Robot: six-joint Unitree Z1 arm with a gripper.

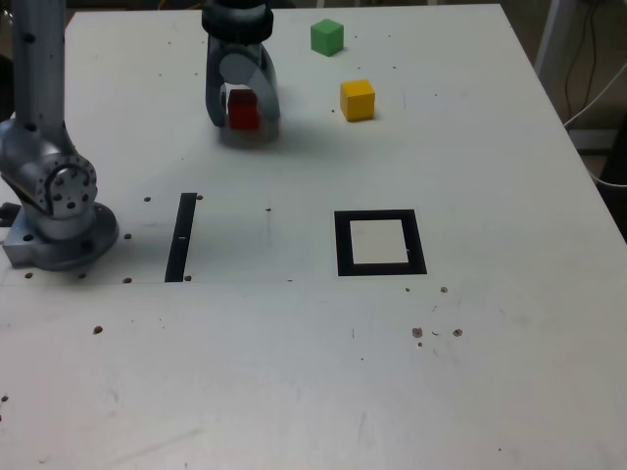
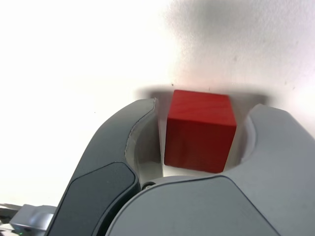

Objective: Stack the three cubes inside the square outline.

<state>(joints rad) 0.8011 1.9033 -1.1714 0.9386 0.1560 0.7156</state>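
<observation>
Gripper is open round the red cube, toward the worktop's far edge, probably not touching. Uneven closing could twist it.

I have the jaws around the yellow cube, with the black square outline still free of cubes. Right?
Not the yellow one: the exterior view and wrist view show the red cube between the jaws. The square outline is indeed free of cubes.

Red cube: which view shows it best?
The wrist view. There the red cube is large, with two faces plain and a gap visible to each of the jaws. The exterior view has it small and dark between the jaws, though it adds its place: left of the yellow cube.
</observation>
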